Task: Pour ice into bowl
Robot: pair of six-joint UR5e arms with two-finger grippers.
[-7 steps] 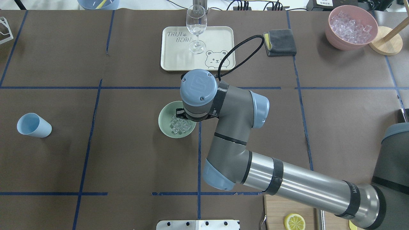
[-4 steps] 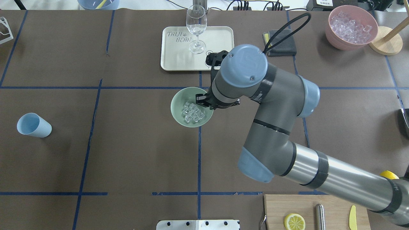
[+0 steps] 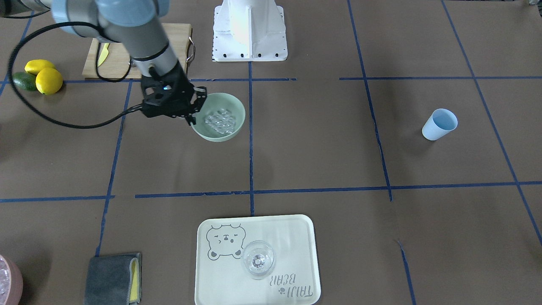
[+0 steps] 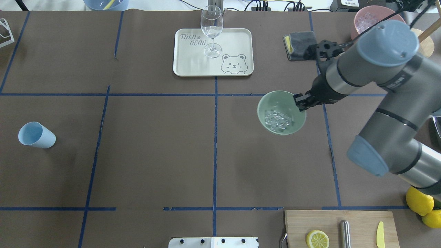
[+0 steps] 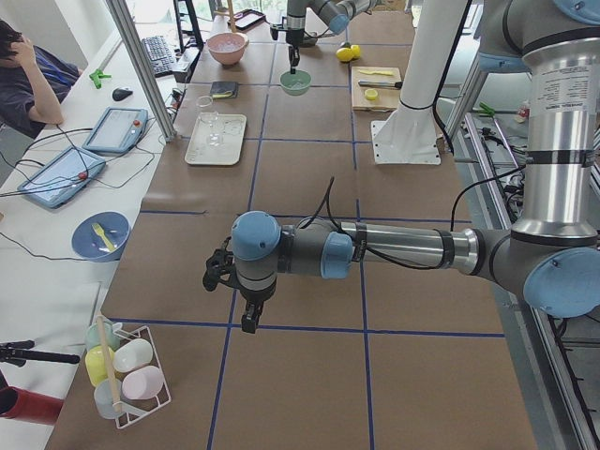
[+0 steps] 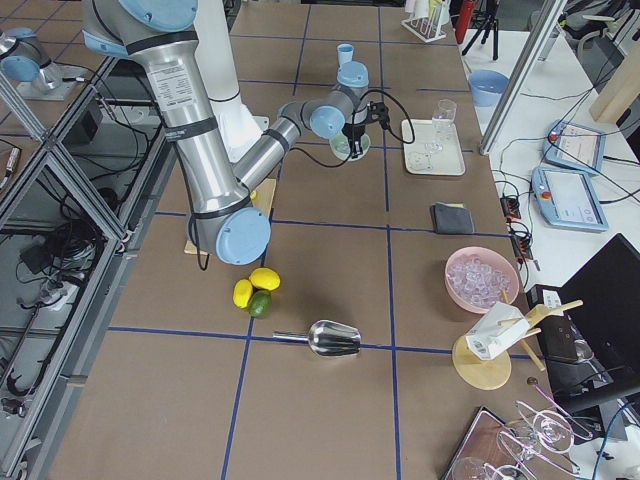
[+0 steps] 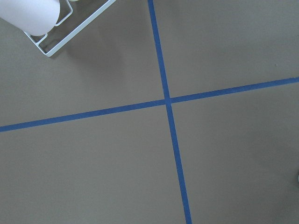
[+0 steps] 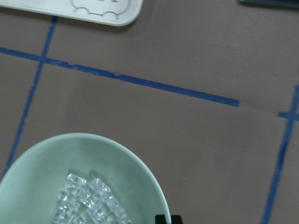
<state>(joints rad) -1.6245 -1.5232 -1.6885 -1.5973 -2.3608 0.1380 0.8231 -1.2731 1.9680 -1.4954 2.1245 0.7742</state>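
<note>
The pale mint-green bowl (image 4: 275, 98) is held up right of the table's middle, and the ice (image 4: 277, 120) lies as a glittering cluster in its bottom. My right gripper (image 4: 299, 102) is shut on the bowl's right rim. Seen from the front, that gripper (image 3: 192, 111) pinches the bowl (image 3: 228, 106) from the side, and the ice (image 3: 219, 120) is inside. The right wrist view looks down into the bowl (image 8: 70, 154) at the ice (image 8: 88, 200). My left gripper (image 5: 246, 314) hangs over bare table far off; I cannot tell whether it is open.
A cream tray (image 4: 193, 65) with a wine glass (image 4: 211, 29) stands at the back centre. A light blue cup (image 4: 36, 135) is far left. A pink bowl (image 4: 361, 20) of ice and a grey cloth (image 4: 298, 41) are back right. A cutting board (image 4: 339, 227) and lemons (image 4: 420, 201) lie near right.
My right arm has swung to the right, carrying the mint-green bowl with its ice from the table's centre line into the right half. The bowl looks larger now.
</note>
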